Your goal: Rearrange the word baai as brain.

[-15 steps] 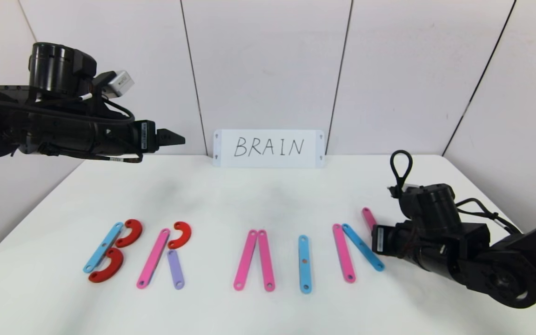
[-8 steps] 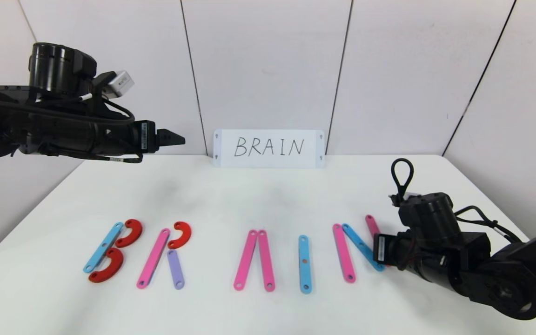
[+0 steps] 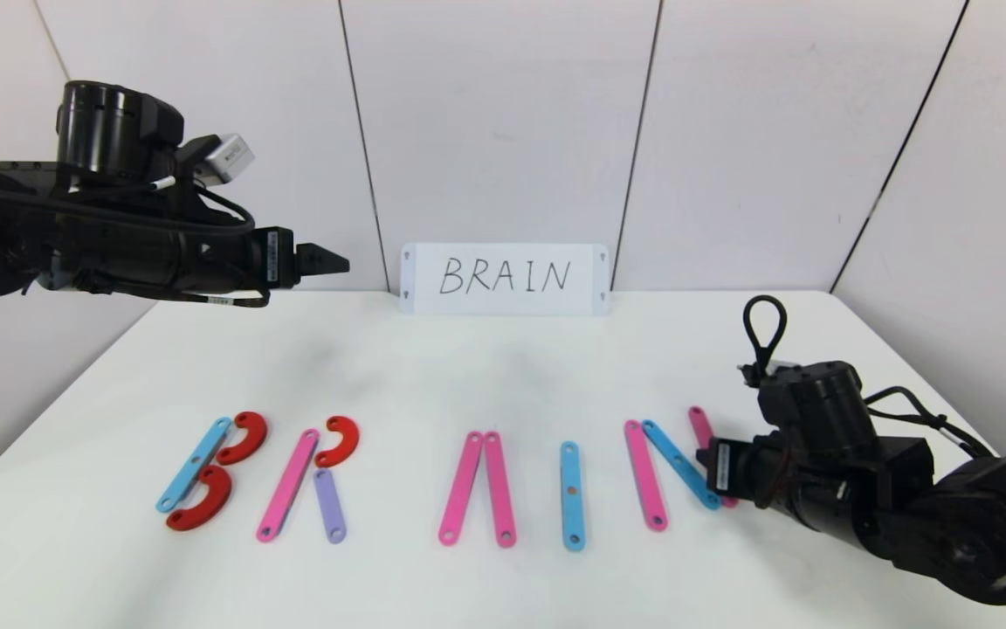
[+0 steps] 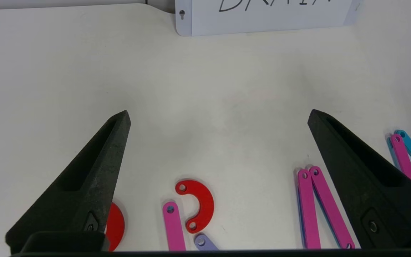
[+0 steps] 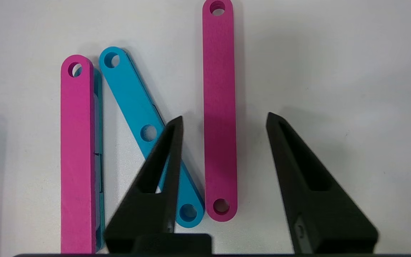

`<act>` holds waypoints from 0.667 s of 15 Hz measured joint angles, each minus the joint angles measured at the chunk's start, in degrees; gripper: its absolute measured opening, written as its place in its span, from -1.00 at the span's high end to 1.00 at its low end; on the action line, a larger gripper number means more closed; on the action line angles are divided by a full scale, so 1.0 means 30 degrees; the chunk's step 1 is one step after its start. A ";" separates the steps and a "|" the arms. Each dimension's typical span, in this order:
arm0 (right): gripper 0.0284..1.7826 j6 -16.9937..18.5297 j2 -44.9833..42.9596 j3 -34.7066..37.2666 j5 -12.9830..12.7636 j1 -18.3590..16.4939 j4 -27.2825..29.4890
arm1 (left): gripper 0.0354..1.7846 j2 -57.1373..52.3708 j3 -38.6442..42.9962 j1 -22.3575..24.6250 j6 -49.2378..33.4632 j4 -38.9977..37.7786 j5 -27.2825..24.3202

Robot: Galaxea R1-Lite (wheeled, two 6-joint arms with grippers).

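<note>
The word (image 3: 433,476) lies flat across the near table as B, R, A, I and N, made of coloured strips and red half-rings. My right gripper (image 5: 225,116) hangs low over the N, open. A pink strip (image 5: 219,107) lies on the table between its fingers (image 5: 166,160), touching neither. That strip's near end meets the foot of the slanted blue strip (image 5: 134,96), and another pink strip (image 5: 77,150) forms the N's first stroke. In the head view my right gripper (image 3: 717,476) covers the middle of the last pink strip (image 3: 699,425). My left gripper (image 3: 333,260) is open, raised at the far left.
A white card (image 3: 505,278) with BRAIN handwritten on it leans against the back wall. The table's right edge (image 3: 905,367) runs close behind my right arm. From the left wrist, the R's red half-ring (image 4: 200,205) and the A's pink strips (image 4: 316,207) show below.
My right gripper has carried the last pink strip a little nearer and lower, beside the blue diagonal, and has opened off it. The left arm has barely moved.
</note>
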 joint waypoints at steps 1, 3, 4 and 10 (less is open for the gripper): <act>-0.19 0.0000 -0.0057 0.0000 -0.0008 -0.0024 0.0000 | -0.95 0.0000 0.0000 0.0000 0.0000 0.0000 0.0000; -0.56 0.0000 -0.0232 -0.0045 -0.0033 -0.0045 0.0008 | -0.95 0.0000 0.0008 0.0000 -0.0004 -0.0008 0.0000; -0.68 -0.0016 -0.0386 -0.0098 -0.0045 -0.0081 0.0016 | -0.95 0.0008 0.0008 0.0000 0.0000 -0.0008 0.0008; -0.94 -0.2930 -0.2133 -0.1231 0.2430 -0.1422 0.0358 | -0.95 -0.0057 0.0293 -0.0191 0.0024 -0.0028 0.0081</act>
